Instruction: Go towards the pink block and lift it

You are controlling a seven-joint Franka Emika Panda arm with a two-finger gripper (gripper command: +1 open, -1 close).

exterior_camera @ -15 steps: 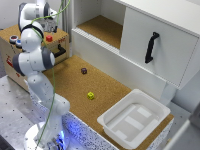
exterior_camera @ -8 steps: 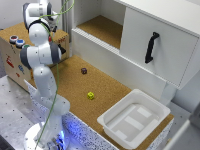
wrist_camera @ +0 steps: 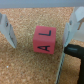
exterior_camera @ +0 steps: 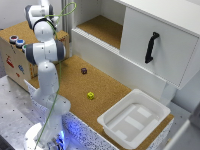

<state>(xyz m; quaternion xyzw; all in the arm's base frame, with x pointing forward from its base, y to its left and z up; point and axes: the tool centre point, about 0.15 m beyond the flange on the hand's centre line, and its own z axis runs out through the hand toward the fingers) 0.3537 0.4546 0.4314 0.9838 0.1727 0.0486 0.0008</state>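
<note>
- Cork surface (exterior_camera: 107, 90) runs beside a white cabinet (exterior_camera: 150, 45); a white tray (exterior_camera: 132, 120) sits at its near end.
- A dark cube (exterior_camera: 84, 71) and a yellow cube (exterior_camera: 90, 95) lie apart on the cork.
- Wrist view: the pink block (wrist_camera: 45, 39), lettered A and L, rests on cork between the fingers.
- Gripper (wrist_camera: 42, 37) spread wide, holding nothing; both fingers (wrist_camera: 8, 31) stand clear of the block.

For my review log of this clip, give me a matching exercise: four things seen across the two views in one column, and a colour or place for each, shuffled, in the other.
Things:
1. pink block
2. yellow block
3. white tray
4. black handle

Descriptions:
A. on the white cabinet door
B. between the open gripper fingers, black letters on it
C. at the cork surface's end, exterior view's right
D. on the cork, between the robot and the tray

Pairs: 1-B, 2-D, 3-C, 4-A
</note>
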